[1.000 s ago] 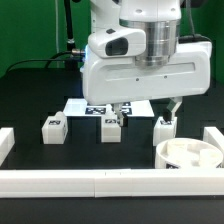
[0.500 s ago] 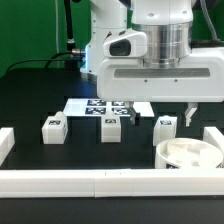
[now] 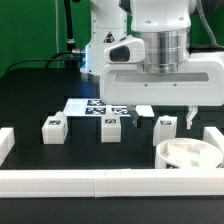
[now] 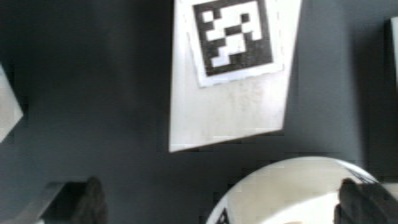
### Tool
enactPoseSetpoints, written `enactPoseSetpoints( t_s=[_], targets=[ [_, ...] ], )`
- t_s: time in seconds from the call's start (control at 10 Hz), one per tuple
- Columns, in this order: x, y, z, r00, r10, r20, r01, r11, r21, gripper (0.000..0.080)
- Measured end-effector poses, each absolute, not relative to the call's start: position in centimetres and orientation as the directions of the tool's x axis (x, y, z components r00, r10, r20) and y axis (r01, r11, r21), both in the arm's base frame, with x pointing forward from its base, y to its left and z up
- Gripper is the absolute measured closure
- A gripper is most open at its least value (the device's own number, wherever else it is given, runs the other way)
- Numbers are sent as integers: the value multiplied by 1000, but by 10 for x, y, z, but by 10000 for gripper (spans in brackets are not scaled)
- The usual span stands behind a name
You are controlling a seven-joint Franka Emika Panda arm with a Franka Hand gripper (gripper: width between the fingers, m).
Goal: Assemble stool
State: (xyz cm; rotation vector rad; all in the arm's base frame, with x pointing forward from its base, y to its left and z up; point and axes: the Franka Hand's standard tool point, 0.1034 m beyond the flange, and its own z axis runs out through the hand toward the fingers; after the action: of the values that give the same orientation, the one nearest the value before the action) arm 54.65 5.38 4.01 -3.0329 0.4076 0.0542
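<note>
Rail blocks (image 3: pixel 100 182): nearest me, long white run across 6 o'clock of the exterior view.
Seat (image 3: pixel 186 152): just behind them at 4 o'clock, lying flat, untouched.
Legs: I count three lying apart in a row, outer leg (image 3: pixel 53 128) at 9 o'clock, middle leg (image 3: pixel 111 127), third leg (image 3: pixel 165 127) at 12 o'clock from the seat.
Gripper (image 3: pixel 162 117): hanging above the third leg, fingers (image 4: pixel 71 200) spread wide, grasping nothing.
Marker board (image 3: pixel 100 107): flat, at 12 o'clock from the middle leg.

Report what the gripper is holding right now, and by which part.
Nothing is held. The gripper hangs open and empty above the table; the round seat and the three legs rest there, none between its fingers.
</note>
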Motion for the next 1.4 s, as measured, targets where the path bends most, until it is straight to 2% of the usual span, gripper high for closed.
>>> enactPoseSetpoints(
  t_s=[0.2,0.6,0.7,0.9,1.1,1.4],
  targets=[
    [538,53,34,959,-239,-150,-251,-965,-71,150],
    [539,58,40,888,-153,-433,-210,-974,-88,150],
    [539,57,37,871,-147,-468,-211,-974,-86,150],
    [527,57,36,784,-119,-609,-207,-976,-75,150],
    [517,57,27,689,-92,-719,-199,-978,-67,150],
    [507,58,22,533,-58,-844,-190,-980,-52,150]
  ],
)
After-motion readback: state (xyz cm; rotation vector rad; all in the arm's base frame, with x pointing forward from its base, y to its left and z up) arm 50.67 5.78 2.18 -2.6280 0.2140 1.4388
